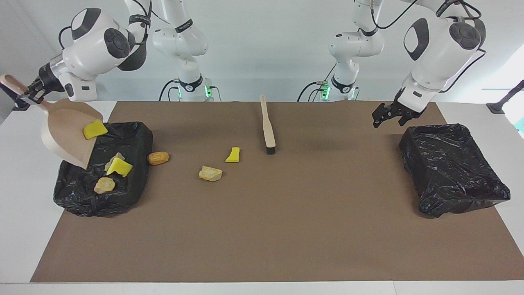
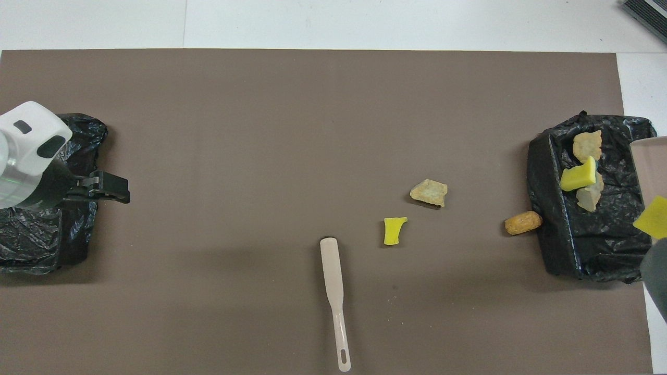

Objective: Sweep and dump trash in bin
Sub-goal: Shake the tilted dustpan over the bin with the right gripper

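Note:
My right gripper (image 1: 25, 95) is shut on the handle of the tan dustpan (image 1: 65, 133), held tilted steeply over the black-lined bin (image 1: 135, 164) at the right arm's end. A yellow sponge bit (image 1: 95, 129) lies in the pan near its lower lip. In the bin lie a yellow sponge (image 1: 118, 166) and tan lumps (image 1: 104, 185). On the mat lie an orange lump (image 1: 158, 157) beside the bin, a tan lump (image 1: 210, 173) and a yellow bit (image 1: 232, 155). My left gripper (image 1: 385, 115) is open and empty, raised beside the other bin.
The brush (image 1: 267, 125) lies on the brown mat (image 1: 286, 229) at mid-table, bristles pointing away from the robots. A second black-lined bin (image 1: 450, 172) stands at the left arm's end. In the overhead view the pan (image 2: 649, 166) is cut off by the frame edge.

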Available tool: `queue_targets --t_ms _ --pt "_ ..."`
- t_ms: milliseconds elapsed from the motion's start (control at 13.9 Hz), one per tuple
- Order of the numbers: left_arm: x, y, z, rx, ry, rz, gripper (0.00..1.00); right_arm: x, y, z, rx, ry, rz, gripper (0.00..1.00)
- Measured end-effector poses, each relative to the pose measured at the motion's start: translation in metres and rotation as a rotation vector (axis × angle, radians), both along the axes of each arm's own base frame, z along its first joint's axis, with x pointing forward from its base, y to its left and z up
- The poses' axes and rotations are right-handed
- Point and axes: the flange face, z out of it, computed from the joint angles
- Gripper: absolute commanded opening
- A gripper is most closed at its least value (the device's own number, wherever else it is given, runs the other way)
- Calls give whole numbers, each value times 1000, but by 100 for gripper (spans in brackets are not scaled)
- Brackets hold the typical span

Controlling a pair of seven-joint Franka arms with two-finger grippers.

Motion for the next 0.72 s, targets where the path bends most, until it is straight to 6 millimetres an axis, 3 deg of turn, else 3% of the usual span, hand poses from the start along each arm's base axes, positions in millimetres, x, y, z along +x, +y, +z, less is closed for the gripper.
queue_targets --t_ms 288,576,720 --pt "-12 2 48 0 -14 -3 100 3 9 1 -33 7 26 0" --pt "-23 1 78 0 -36 -8 100 11 9 -38 -30 64 25 0" --pt "-25 1 88 1 -46 -7 100 16 10 -43 -61 90 45 0"
